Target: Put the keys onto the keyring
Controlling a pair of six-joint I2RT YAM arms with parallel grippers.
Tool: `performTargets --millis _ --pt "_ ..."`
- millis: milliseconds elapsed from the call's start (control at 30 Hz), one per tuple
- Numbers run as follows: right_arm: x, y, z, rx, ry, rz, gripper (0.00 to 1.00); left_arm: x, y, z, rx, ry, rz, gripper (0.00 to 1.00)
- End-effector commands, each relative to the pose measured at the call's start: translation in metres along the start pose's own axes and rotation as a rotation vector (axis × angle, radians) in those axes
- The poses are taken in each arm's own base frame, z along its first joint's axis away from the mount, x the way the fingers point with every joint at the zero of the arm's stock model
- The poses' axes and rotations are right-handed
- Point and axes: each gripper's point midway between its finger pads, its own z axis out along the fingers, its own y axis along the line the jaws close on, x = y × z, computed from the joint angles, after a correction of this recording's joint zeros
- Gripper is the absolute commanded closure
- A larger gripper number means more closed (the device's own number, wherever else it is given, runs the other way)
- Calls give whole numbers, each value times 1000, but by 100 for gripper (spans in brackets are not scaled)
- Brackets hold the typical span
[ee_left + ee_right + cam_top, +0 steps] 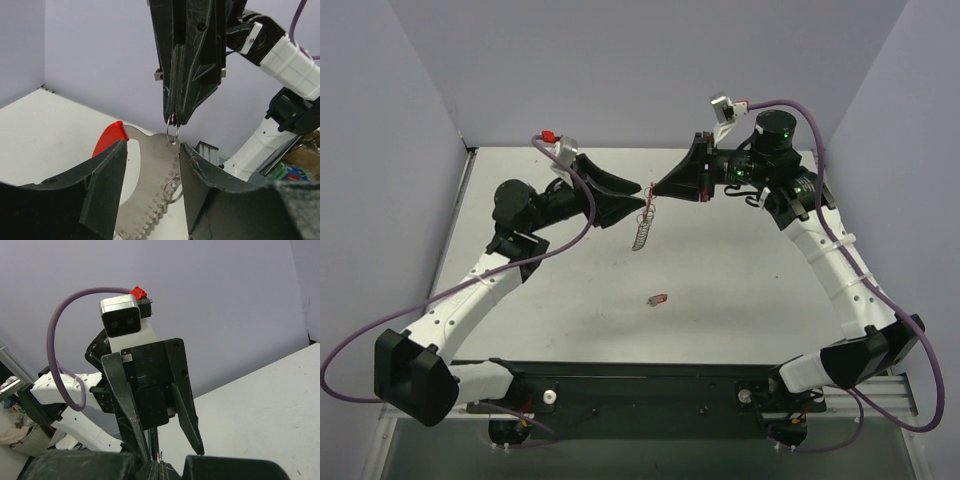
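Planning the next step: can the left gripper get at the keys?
Probably yes: the left gripper is open, the keys hang between its fingers from the shut right gripper, nothing in between.

- My left gripper [638, 197] and right gripper [656, 190] nearly meet tip to tip above the table [750, 300].
- The keys [641, 230] dangle just below those tips.
- Something small and red lies nearer my bases.

in the top view the keys [641, 230] are showing too small to count, and a red speck [658, 298] at their 6 o'clock is looking too small to name. the left fingers [95, 195] are hiding part of the keyring [111, 137].
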Motion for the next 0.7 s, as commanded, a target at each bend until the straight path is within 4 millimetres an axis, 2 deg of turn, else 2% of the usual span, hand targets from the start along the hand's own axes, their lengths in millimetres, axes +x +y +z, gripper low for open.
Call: performTargets --millis 0,100,267,333,500,567,667 --pt "-15 28 -6 -62 -40 -95 100 -44 -38 9 179 -113 80 45" --pt "-16 27 -6 -59 -43 -100 100 -42 -42 14 200 -102 60 48" --pt "-16 28 -5 -71 -38 -98 100 -34 -42 23 199 -79 60 61" --pt "-17 29 -5 -73 -38 -99 100 -31 -42 25 205 -73 61 63" --pt "-20 29 -7 -72 -42 -101 100 -27 -42 26 198 -58 64 63" --pt "-22 31 -8 -76 -44 -103 100 -25 -40 25 183 -48 68 57" --pt "-25 32 -11 -78 -48 -102 100 -25 -38 22 156 -47 83 55"
